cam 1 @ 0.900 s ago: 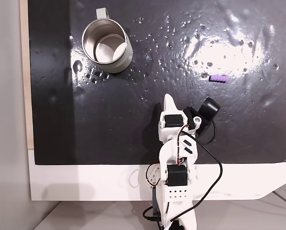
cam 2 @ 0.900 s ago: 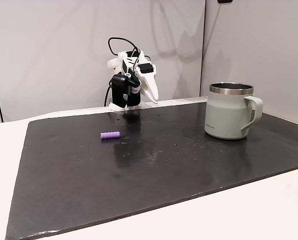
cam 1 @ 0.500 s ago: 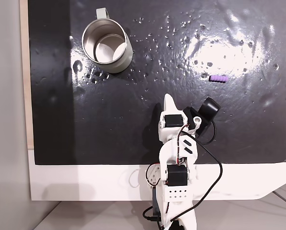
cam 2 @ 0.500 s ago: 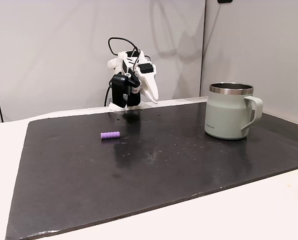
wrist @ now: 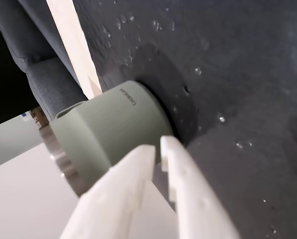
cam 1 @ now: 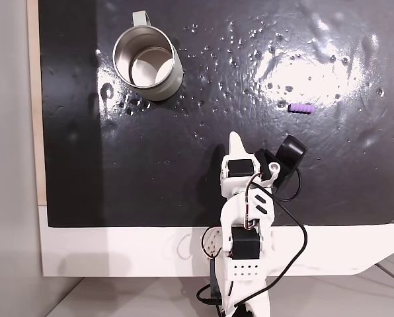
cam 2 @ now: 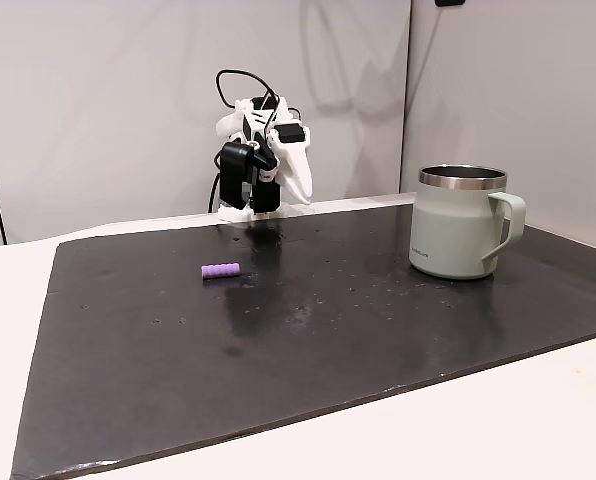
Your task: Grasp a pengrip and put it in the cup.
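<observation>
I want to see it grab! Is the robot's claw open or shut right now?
Gripper: shut, holding nothing. The purple pen grip lies alone on the mat.

Hand: two white fingers (wrist: 138, 184) are seen rising from the bottom edge, tips nearly together with a thin slit between them; nothing is held.
Cup (wrist: 111, 137): seen just beyond the fingertips, pale grey-green wall, steel rim turned to the left of the picture; small lettering is carried on its wall, too small to be read.
Mat (wrist: 228, 74): dark, wet-speckled, spread beyond and right of the hand.
</observation>
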Tool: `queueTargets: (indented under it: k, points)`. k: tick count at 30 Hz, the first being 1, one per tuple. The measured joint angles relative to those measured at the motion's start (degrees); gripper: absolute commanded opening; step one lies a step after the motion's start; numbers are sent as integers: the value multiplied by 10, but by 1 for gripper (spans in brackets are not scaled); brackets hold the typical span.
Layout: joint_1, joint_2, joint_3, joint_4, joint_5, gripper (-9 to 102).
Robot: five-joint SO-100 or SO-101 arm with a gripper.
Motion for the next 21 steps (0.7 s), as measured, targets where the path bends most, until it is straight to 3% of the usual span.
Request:
queueTargets:
  k: [10,21]
  points:
    - [15,-141,-177,46,-4,0]
    - [85,-333,-426,154,4,0]
